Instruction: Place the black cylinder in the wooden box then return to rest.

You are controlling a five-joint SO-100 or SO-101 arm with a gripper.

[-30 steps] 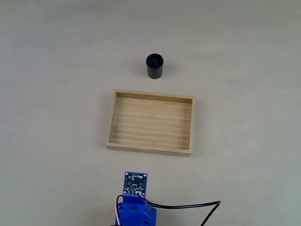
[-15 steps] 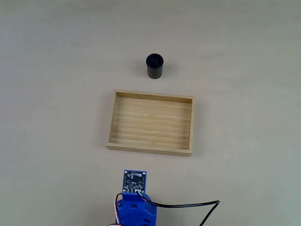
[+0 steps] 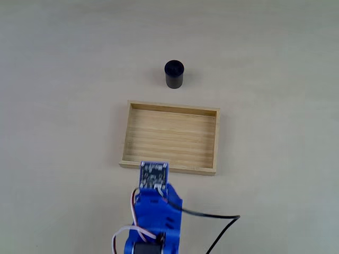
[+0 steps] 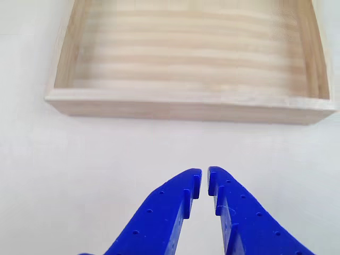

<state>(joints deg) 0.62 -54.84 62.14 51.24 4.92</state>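
Observation:
In the fixed view the black cylinder (image 3: 174, 74) stands upright on the table, just beyond the far wall of the wooden box (image 3: 170, 138). Nothing lies in the box, whose floor shows pale grain. My blue arm (image 3: 155, 211) reaches in from the bottom edge, and its small circuit board (image 3: 154, 175) overlaps the box's near wall. In the other view my gripper (image 4: 204, 180) hangs over bare table just short of the box's near wall (image 4: 186, 109). Its blue fingers stand shut, tips almost touching, with nothing between them.
A black cable (image 3: 212, 214) trails from the arm to the right and down across the table. Red and white wires loop at the arm's base. The pale tabletop (image 3: 275, 106) is bare on both sides of the box.
The arm has moved forward toward the box in the fixed view; its circuit board now reaches the near wall. Cylinder and box have not moved.

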